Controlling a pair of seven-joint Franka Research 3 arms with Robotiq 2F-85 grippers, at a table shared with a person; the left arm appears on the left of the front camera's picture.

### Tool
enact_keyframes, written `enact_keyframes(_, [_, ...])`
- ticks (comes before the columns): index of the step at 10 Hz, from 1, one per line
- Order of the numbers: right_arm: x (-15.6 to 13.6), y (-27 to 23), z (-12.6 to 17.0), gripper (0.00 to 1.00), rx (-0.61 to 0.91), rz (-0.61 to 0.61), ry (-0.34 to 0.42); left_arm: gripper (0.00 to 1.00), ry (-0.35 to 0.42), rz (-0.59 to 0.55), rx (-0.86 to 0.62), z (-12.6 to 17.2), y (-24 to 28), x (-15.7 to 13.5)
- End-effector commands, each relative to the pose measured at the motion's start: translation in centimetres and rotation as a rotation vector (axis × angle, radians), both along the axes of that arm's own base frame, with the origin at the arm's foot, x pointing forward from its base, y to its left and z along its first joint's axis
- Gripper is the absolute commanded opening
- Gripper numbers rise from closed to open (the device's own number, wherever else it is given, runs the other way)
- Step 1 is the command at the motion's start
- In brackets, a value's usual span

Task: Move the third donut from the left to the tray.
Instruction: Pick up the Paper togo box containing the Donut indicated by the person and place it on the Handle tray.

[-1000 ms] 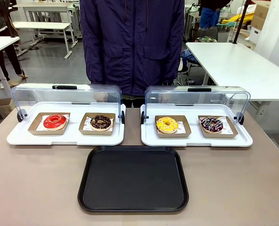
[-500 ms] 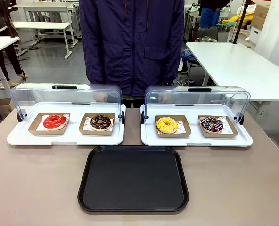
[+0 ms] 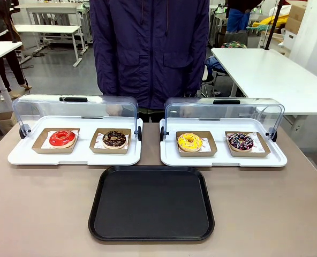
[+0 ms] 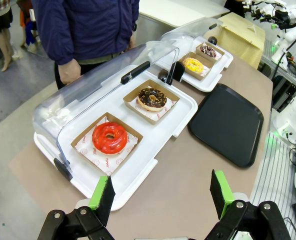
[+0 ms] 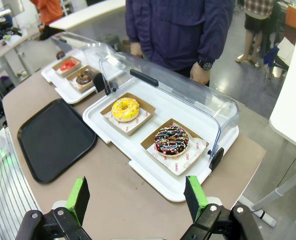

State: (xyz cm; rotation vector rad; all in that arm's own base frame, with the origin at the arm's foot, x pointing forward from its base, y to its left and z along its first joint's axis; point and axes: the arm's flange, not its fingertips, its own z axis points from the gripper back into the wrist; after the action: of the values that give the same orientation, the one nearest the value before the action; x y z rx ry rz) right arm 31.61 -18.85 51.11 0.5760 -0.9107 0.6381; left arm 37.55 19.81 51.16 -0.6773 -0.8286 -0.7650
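Sitting untouched, yellow donut (image 3: 189,141), black tray (image 3: 151,206) nearby

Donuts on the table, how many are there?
4. Red donut and chocolate donut on the left white tray; yellow donut and sprinkled dark donut on the right white tray. None looks hidden.

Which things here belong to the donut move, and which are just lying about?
For the job: yellow donut in its cardboard holder; black tray.
Lying about: red donut; chocolate donut; dark sprinkled donut; left white tray; right white tray.
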Motion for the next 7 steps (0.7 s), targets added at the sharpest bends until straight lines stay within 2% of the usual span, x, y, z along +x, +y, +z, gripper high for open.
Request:
enact_keyframes(1, [0.31, -0.1, 0.25, 1.0, 0.011, 0.009, -0.035, 1.0, -0.011, -0.011, -0.006, 0.17, -0.09, -0.07])
enact_keyframes(7, [0.31, -0.1, 0.25, 1.0, 0.011, 0.009, -0.035, 1.0, -0.011, -0.011, -0.006, 0.17, -0.09, -0.07])
